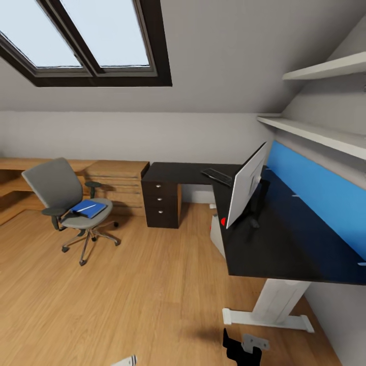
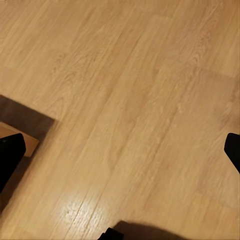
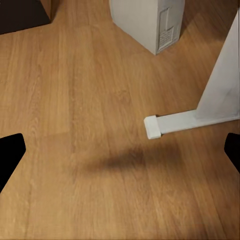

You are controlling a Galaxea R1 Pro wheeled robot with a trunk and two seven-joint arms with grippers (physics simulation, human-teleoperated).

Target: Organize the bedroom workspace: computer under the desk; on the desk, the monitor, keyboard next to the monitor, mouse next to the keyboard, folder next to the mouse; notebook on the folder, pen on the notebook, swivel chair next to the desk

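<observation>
floor (image 1: 152,284): light wood planks, running under everything in the head view and under both wrist cameras.
desk (image 1: 284,249): L-shaped with a black top, sitting at the right along a blue wall panel (image 1: 325,193); its white leg (image 1: 277,302) is standing on the floor, and its foot is showing in the right wrist view.
drawers (image 1: 162,203): black three-drawer unit with silver knobs, standing under the desk's far wing.
chest (image 1: 119,180): light wood, sitting just beside the drawers, to their left.
chair (image 1: 63,195): grey, standing on the floor well apart from the desk, at the left.
monitor (image 1: 246,185): standing upright on the desk, seen nearly edge-on, its base resting on the top.
computer (image 3: 147,22): white tower, standing on the floor under the desk near the white leg.
keyboard (image 1: 218,176): dark and slim, lying on the desk behind the monitor.
folder (image 1: 89,207): blue, lying flat on the chair seat; whether a notebook is lying with it is too small to tell.
pen (image 1: 80,209): thin pale stick, lying across the blue item on the seat.
right gripper (image 3: 120,150): fingers (image 3: 11,155) spreading wide apart over bare floor, holding nothing.
left gripper (image 2: 120,150): fingers (image 2: 10,155) likewise spreading wide over the planks, holding nothing.
</observation>
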